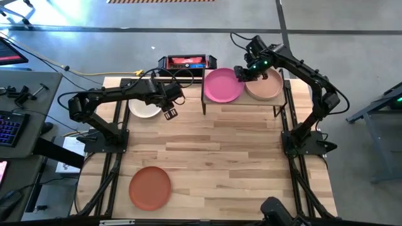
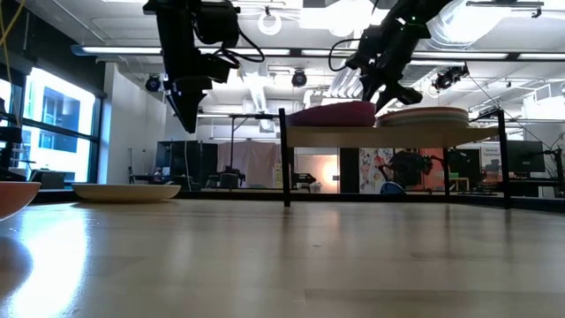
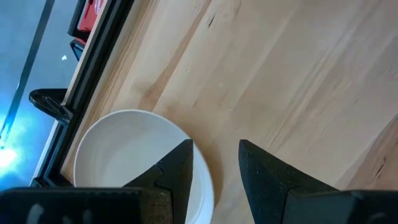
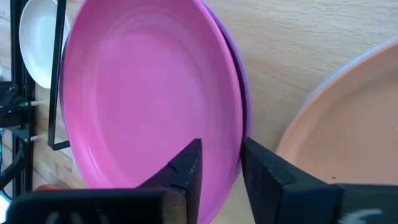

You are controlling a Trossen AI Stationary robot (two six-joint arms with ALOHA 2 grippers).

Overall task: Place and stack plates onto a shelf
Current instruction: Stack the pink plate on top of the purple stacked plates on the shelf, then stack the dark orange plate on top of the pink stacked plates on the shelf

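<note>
The shelf (image 1: 242, 103) stands at the table's far right. On it a magenta plate (image 1: 221, 85) lies on a purple plate (image 4: 246, 99), and beside them a tan plate (image 1: 267, 86) tops another pile (image 2: 424, 115). My right gripper (image 1: 240, 73) is at the magenta plate's right rim, opening around it. A cream plate (image 1: 143, 108) rests flat on the table at far left. My left gripper (image 1: 169, 113) hangs open above the table by that plate's right edge, touching nothing. A rust orange plate (image 1: 149, 187) lies near the front left edge. The other plates are hidden. My right gripper (image 4: 222, 158) has let go of the magenta plate's rim (image 4: 236, 146) on the side facing the tan plate. One finger (image 4: 189, 168) is inside the plate and one (image 4: 264, 177) outside. The fingers come slanting down from the far right. The plate lies on the purple plate.
A black and red box (image 1: 183, 61) sits at the table's far edge between the cream plate and the shelf. Bare wood spreads across the table's middle and near right (image 1: 251, 169). The shelf's black legs (image 2: 283, 159) stand on the tabletop.
</note>
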